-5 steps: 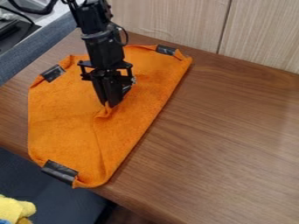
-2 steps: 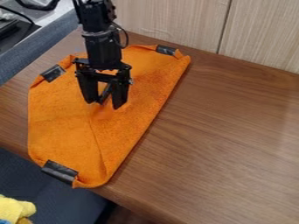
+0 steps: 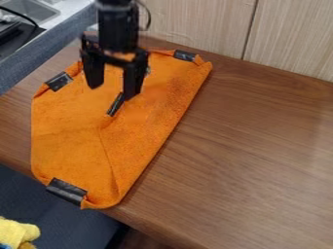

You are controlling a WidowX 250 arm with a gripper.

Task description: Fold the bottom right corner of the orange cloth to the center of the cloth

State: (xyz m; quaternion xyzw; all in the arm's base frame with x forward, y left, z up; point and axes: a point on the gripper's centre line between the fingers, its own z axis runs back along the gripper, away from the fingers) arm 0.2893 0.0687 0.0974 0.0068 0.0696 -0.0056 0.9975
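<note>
"What's at the left?"

"Soft yellow item (image 3: 18,232) past the table's edge, toward seven o'clock from the middle of the orange cloth (image 3: 65,126). The cloth lies mostly flat on the wooden table (image 3: 260,146). Black tape (image 3: 58,81) marks it between ten and eleven, with another dark patch (image 3: 65,191) at seven."

"And the gripper (image 3: 112,91)?"

"Just twelve-ward of the middle, fingers spread wide, nothing between them. The small black strip (image 3: 115,104) lies by its right-hand fingertip in the view. I can't tell whether they touch."

"How would you handle cloth like this?"

"Clear it straight up, jaws apart, so no tip snags the strip or drags the layer. For a pinch, straddle a raised fold squarely; pressing on flat fabric only skids it."

"Farther right?"

"The long edge slants from one o'clock to six, with the black corner patch (image 3: 184,55) at one. Sideways tugging would likely ruck that edge, so go gently."
</note>
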